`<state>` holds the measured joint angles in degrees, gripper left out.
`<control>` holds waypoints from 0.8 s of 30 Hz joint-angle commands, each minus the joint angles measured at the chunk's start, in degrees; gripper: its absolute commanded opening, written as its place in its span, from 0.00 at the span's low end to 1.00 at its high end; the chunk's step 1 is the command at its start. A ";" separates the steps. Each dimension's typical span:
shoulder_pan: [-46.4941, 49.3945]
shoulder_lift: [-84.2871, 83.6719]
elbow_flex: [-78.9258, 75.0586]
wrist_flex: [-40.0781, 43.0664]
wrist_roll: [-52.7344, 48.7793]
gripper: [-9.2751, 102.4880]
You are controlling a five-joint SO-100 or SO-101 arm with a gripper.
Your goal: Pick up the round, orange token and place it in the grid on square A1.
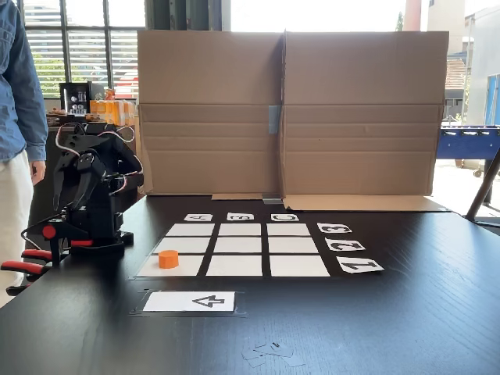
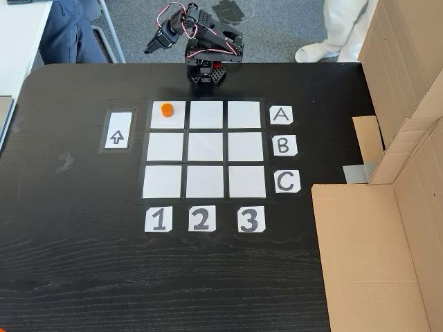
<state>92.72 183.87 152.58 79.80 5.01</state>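
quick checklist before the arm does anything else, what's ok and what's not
1. Token inside the grid: ok.
2. Token in the cell of row A and column 1: ok, in the upper part of that cell in the view from above.
3. Token standing flat, upright: ok.
4. Hand clear of the token: ok, arm folded back off the grid.
5. Hand open or shut: cannot tell.
6. Arrow card untouched beside the grid: ok.

One low front camera, one overhead; both share the grid
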 commanded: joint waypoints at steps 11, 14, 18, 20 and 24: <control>2.37 3.25 10.81 -6.42 -1.41 0.17; 2.72 3.60 11.60 -7.12 -1.85 0.17; 3.25 3.96 12.74 -8.17 -2.37 0.17; 3.34 4.83 13.80 -9.14 -2.37 0.17; 3.96 6.42 16.61 -10.72 -3.25 0.16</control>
<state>95.89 189.76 168.93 70.14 2.64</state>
